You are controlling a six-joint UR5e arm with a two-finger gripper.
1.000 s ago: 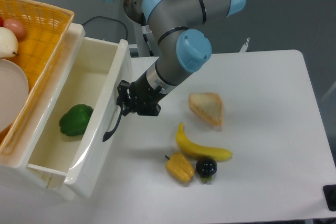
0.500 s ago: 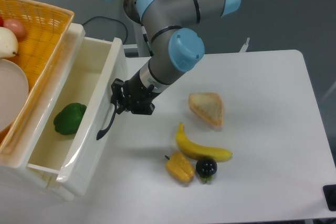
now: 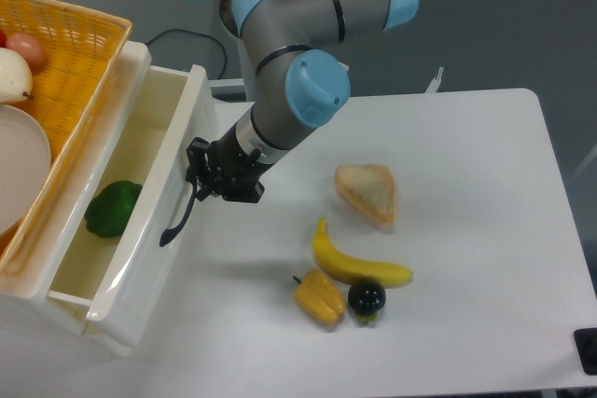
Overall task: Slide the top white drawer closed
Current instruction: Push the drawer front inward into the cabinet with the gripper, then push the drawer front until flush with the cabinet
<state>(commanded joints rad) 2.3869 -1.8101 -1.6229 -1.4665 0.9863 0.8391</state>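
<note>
the gripper [image 3: 198, 184] presses against the top white drawer [image 3: 140, 230] at its black handle [image 3: 177, 216]. the drawer is part open (green pepper [image 3: 110, 209] inside). can't tell the jaws' state.

The top white drawer [image 3: 140, 230] is sitting partly open, glossy and deep, its black curved handle facing the counter.

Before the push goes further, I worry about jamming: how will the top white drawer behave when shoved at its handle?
The top white drawer looks like stiff glossy plastic, so it should slide rather than flex. The gripper presses near the handle's upper end, off-centre, so it might skew. The green pepper inside lies loose and may shift.
</note>
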